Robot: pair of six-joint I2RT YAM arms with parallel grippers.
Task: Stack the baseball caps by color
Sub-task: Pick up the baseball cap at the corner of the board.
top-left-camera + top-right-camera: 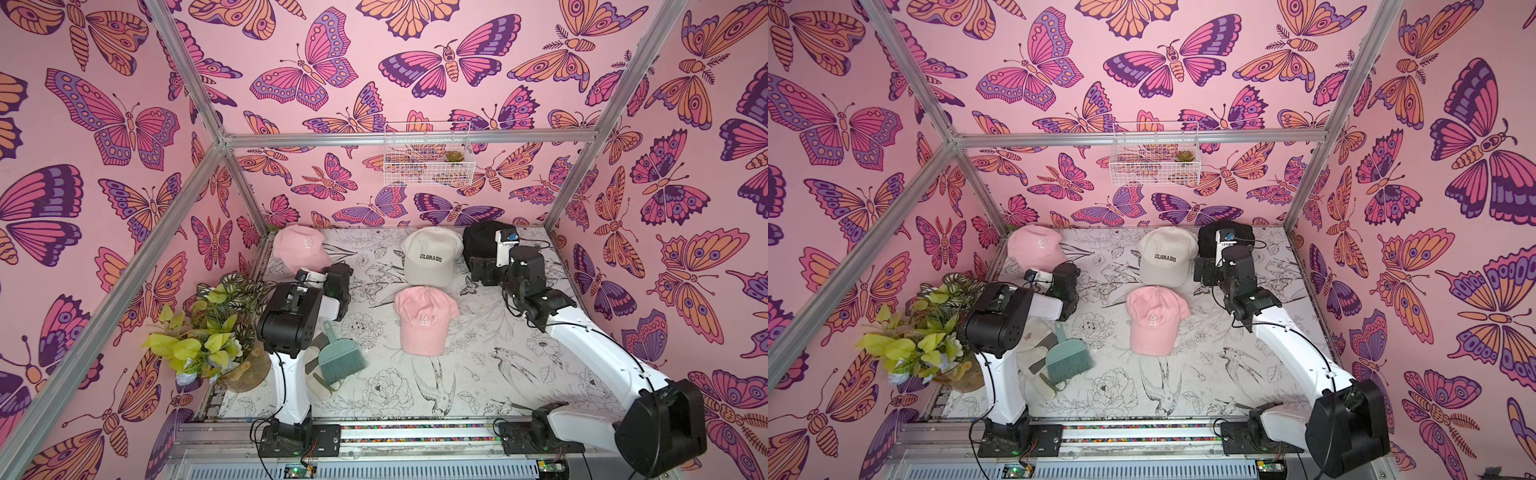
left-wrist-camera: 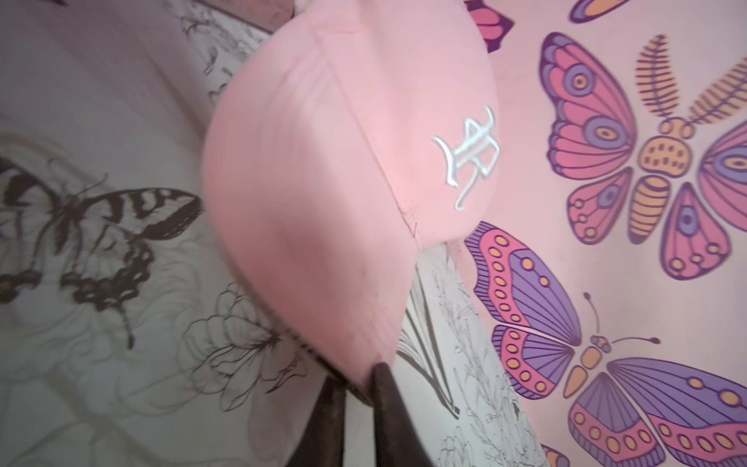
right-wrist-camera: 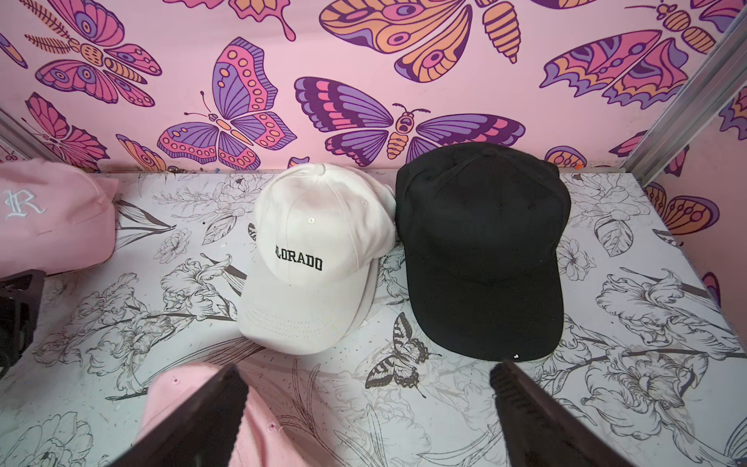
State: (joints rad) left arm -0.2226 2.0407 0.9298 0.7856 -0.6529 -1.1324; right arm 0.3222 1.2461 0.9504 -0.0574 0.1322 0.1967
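Left wrist view: left fingers [image 2: 390,408] pinched narrow on brim of pink fabric cap with white "R" monogram [image 2: 307,182], far-left table [image 1: 478,374] corner; grip hidden in both top views. Right wrist view only: right fingers [image 3: 521,408] wide, empty, near black fabric cap [image 3: 481,250].

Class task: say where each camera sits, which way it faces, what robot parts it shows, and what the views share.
Top views: high at the front, looking down towards the back wall; left arm and right arm show.
Left wrist: on the left arm, facing the pink R cap; left gripper shut on its brim.
Right wrist: on its arm, facing the back wall over cream COLORADO cap and black cap; right gripper open.
Shared: all show the pink R cap.
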